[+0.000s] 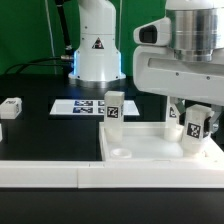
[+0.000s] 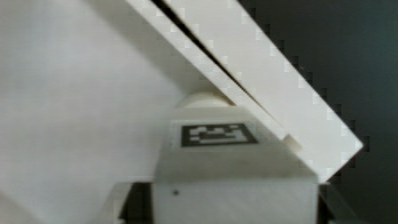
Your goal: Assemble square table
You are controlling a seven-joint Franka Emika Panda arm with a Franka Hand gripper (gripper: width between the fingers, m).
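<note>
**Exterior view.** The end effector (image 1: 193, 138) hangs over the square table slab (image 1: 150, 152), at the slab's near corner on the exterior view's right. Its two fingers are closed onto a tagged leg (image 1: 193, 125). The leg stands upright between them with its tag toward the camera. The leg's lower end is down near the slab's surface, just inside the raised rim (image 1: 160, 128). Whether it touches the slab cannot be told. A round socket (image 1: 120, 154) shows by the slab's edge on the exterior view's left, well apart from the end effector. A second leg (image 1: 113, 108) stands upright at the slab's far edge, also on that side. A third leg (image 1: 10, 108) lies on the black desk (image 1: 40, 130), far off to the exterior view's left. The marker board (image 1: 82, 105) lies flat on the desk behind the slab.

**Wrist view.** The held leg (image 2: 217, 150) fills the gap between the dark fingers (image 2: 135, 205), both against its sides. It sits directly under the end effector (image 2: 228, 205), over the square table slab (image 2: 71, 120) and just beside the raised rim (image 2: 249, 90). The dark desk (image 2: 347, 40) lies beyond the rim.
</note>
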